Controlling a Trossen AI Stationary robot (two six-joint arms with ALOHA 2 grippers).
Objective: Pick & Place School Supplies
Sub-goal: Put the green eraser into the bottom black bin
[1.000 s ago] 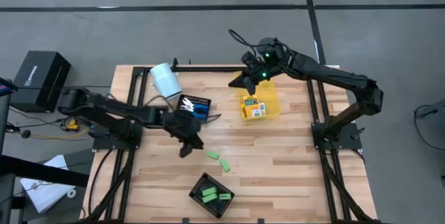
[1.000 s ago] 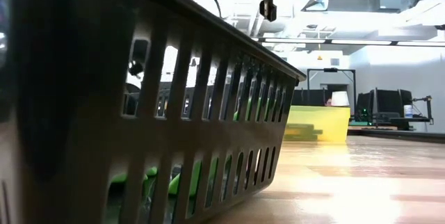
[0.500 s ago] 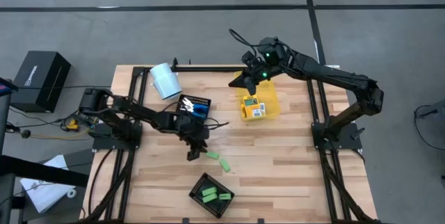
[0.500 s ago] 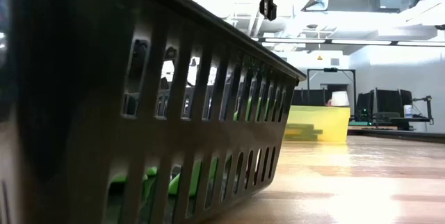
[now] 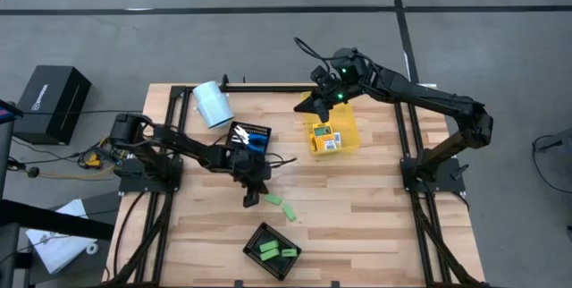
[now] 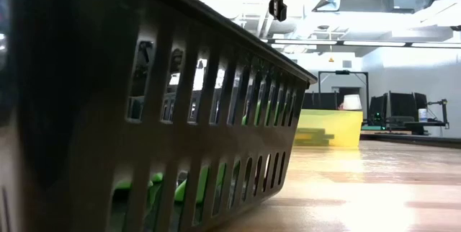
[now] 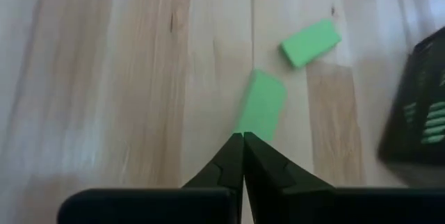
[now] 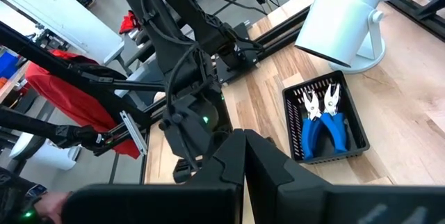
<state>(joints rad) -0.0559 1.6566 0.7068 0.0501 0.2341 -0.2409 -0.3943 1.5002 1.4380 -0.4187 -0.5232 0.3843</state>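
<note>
On the left of the pale wooden bench (image 5: 357, 199), the left end effector (image 7: 243, 138) was seen pressed together with nothing pinched between its fingers, their tips touching the near end of a small light-green oblong piece (image 7: 261, 106) lying flat on the wood. A miss was judged likely: with the fingers already closed short of the piece, it could be pushed away rather than gripped. Its long axis was seen running away from the fingertips, slanted slightly toward a second green oblong piece (image 7: 311, 42) lying crosswise nearby. Further right, the right end effector (image 5: 315, 106) was held closed and empty above the yellow translucent bin (image 5: 344, 131).
</note>
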